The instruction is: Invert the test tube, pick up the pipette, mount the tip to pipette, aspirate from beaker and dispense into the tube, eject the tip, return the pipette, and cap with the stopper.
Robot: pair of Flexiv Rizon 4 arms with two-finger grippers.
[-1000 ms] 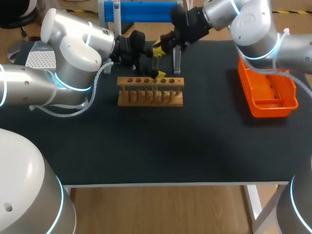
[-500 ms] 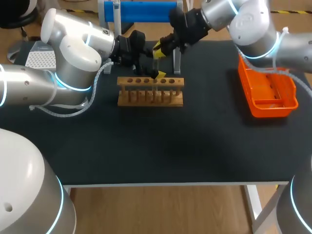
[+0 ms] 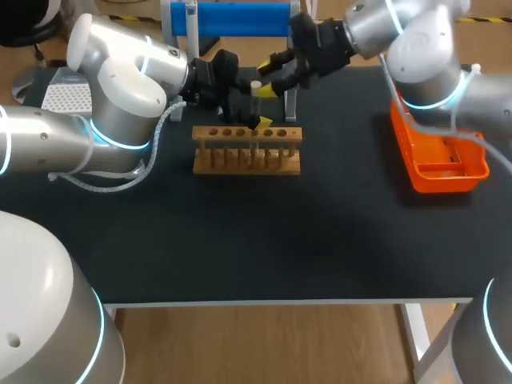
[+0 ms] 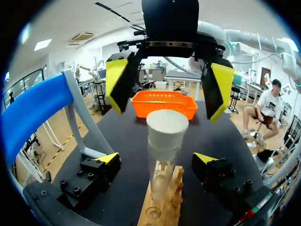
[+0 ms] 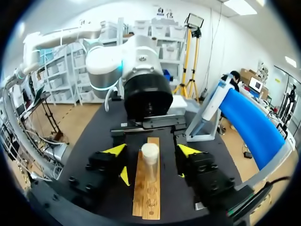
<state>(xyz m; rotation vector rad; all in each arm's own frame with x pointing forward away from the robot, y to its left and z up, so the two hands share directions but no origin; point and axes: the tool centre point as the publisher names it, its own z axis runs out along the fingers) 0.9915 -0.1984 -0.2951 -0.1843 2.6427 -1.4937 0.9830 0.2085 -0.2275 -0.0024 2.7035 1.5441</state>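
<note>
- At the far middle of the table, in the wooden rack (image 3: 246, 150), the test tube (image 4: 159, 179) is standing upright, its long axis vertical, with the white stopper (image 4: 167, 128) sitting in its mouth.
- We are reading the right gripper (image 5: 151, 150) as open. Its yellow tips are flanking the stopper, apart from it and holding nothing.
- The left gripper (image 4: 156, 159) is likewise spread wide and gripping nothing, its tips flanking the tube lower down without touching the glass.
- The two grippers are facing each other across the tube, and the right one is nearer the stopper.
- We are judging the capping done or nearly so. We cannot tell how firmly the stopper is seated.
- Any retreat is needing to keep off the tube, since a sideways brush could be tipping it.
- The blue-topped stand (image 3: 232, 18) is standing just behind both grippers, one post close by the right gripper. The orange basket (image 3: 440, 152) is lying well apart to the right.
</note>
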